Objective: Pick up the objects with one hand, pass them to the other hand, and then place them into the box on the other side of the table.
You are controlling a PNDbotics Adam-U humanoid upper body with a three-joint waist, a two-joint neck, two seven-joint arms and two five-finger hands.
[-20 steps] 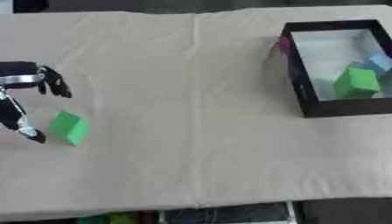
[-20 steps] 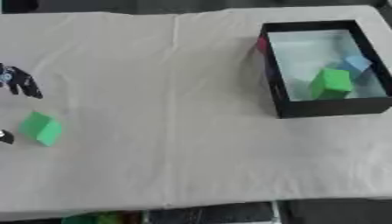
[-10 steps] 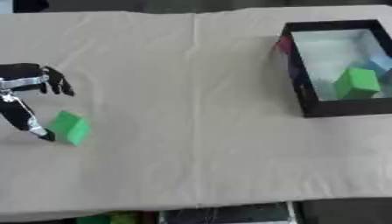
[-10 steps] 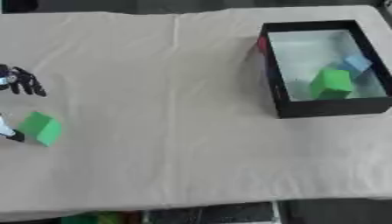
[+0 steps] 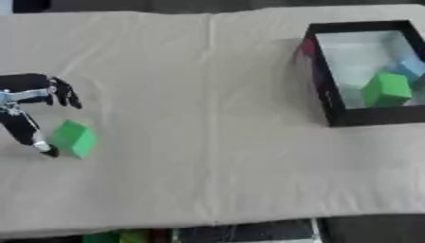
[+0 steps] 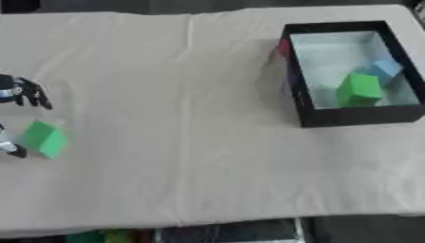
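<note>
Left eye view, green block (image 5: pixel 75 138) tilted on cloth, left hand (image 5: pixel 29 102) fingers spread wide around it

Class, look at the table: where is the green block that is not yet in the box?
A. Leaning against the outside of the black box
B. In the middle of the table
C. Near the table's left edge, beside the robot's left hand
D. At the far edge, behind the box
C: the green block lies near the left edge, just beside the left hand, far from the black box.
</note>
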